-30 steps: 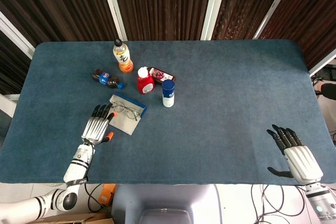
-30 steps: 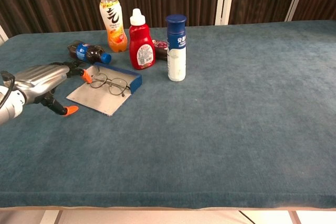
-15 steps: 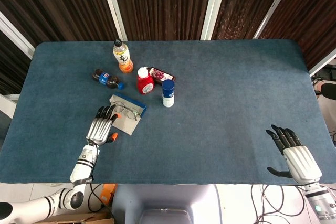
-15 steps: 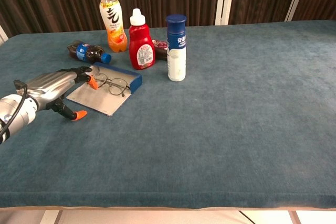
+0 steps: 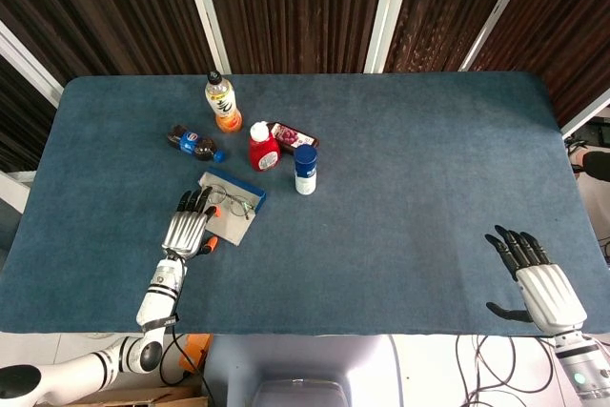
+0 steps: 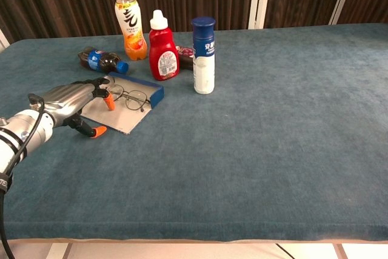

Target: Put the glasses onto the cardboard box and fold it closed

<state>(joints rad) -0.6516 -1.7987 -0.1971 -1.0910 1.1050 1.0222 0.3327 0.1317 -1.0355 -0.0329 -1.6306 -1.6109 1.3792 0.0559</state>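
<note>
Blue felt-like table (image 5: 410,150), matte, flat.
Left hand (image 5: 189,227) low over near-left part of cardboard box (image 6: 123,114), fingers spread, orange tips, holding nothing; whether it touches box, cannot tell.
Right hand (image 5: 537,282) near table's right front corner, fingers apart, empty.
Box: flat grey card sheet, blue raised flap along far edge.
Glasses (image 5: 230,198): thin wire frame, round lenses, lying on box just beyond left fingertips.
Red squeeze bottle (image 6: 162,47) upright behind box.
</note>
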